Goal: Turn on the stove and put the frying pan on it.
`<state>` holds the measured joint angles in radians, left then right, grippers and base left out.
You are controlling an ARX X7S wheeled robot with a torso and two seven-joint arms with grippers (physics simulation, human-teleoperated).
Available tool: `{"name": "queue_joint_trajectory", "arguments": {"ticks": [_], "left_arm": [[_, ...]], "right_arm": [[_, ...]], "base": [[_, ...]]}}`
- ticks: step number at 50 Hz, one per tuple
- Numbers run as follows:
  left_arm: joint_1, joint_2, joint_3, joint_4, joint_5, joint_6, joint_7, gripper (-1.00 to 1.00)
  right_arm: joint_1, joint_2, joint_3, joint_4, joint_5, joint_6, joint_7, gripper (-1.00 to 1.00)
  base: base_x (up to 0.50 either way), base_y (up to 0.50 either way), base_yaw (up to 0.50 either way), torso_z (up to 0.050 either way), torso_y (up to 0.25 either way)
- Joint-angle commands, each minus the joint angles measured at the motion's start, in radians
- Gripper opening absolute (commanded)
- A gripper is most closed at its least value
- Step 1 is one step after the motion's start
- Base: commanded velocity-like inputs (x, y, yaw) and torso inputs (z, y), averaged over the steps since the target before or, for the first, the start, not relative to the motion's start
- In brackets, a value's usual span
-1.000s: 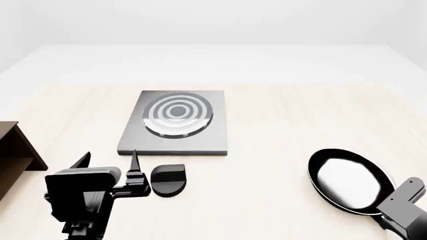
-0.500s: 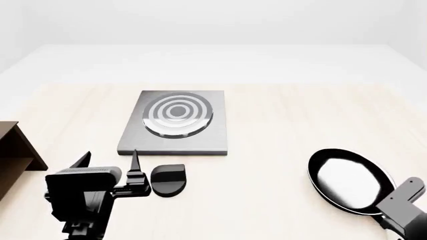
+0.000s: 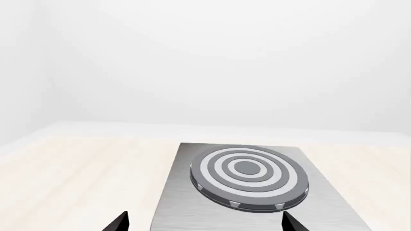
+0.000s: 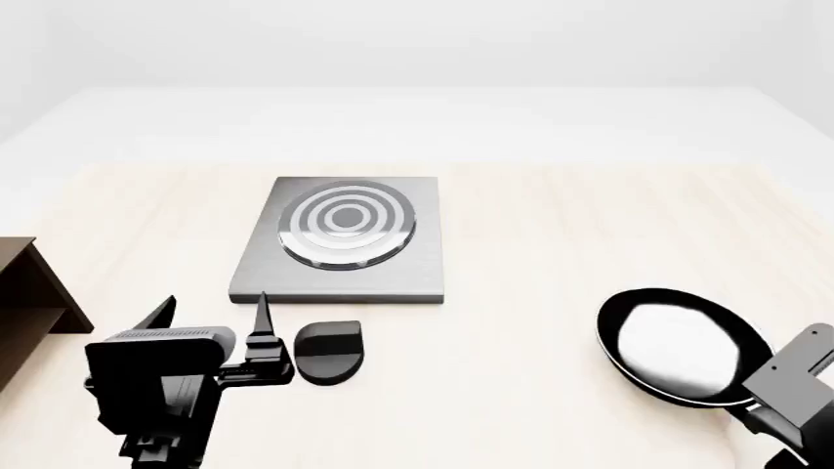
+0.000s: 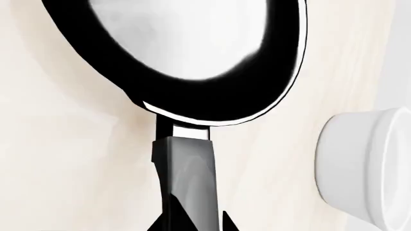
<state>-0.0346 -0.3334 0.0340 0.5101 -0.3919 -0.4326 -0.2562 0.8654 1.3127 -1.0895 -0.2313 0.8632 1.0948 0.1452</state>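
Observation:
The stove (image 4: 342, 239) is a grey slab with a ringed burner, lying mid-table; it also fills the left wrist view (image 3: 247, 173). Its black knob (image 4: 327, 351) sits on the table just in front of the slab. My left gripper (image 4: 211, 318) is open and empty, left of the knob, with its fingertips (image 3: 119, 222) spread before the stove's near edge. The frying pan (image 4: 678, 345) is at the right front. My right gripper (image 4: 767, 399) is shut on its long black handle (image 5: 186, 178), with the pan bowl (image 5: 186, 57) ahead of the jaws.
A dark brown wooden shelf (image 4: 26, 293) stands at the table's left edge. A white bowl (image 5: 366, 168) sits beside the pan's handle in the right wrist view; it is outside the head view. The pale wooden table (image 4: 548, 244) stretches between stove and pan.
The frying pan has shifted slightly left and looks a little raised, with my right gripper on its handle moving up. The left arm has barely moved.

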Motion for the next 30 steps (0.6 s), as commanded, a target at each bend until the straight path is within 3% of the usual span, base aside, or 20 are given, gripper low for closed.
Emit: {"name": "queue_joint_trajectory", "arguments": {"ticks": [1, 30], "left_arm": [[-0.001, -0.003, 0.0, 0.003, -0.004, 0.002, -0.004, 1.0], [-0.002, -0.014, -0.001, 0.008, -0.016, 0.004, -0.014, 1.0]], "right_arm": [[0.111, 0.013, 0.04, -0.079, -0.023, 0.066, -0.041, -1.0], [0.291, -0.013, 0.081, -0.156, -0.096, 0.158, -0.142, -1.0]], "base": [[0.0, 0.0, 0.0, 0.0, 0.0], [0.0, 0.0, 0.0, 0.0, 0.001]]}}
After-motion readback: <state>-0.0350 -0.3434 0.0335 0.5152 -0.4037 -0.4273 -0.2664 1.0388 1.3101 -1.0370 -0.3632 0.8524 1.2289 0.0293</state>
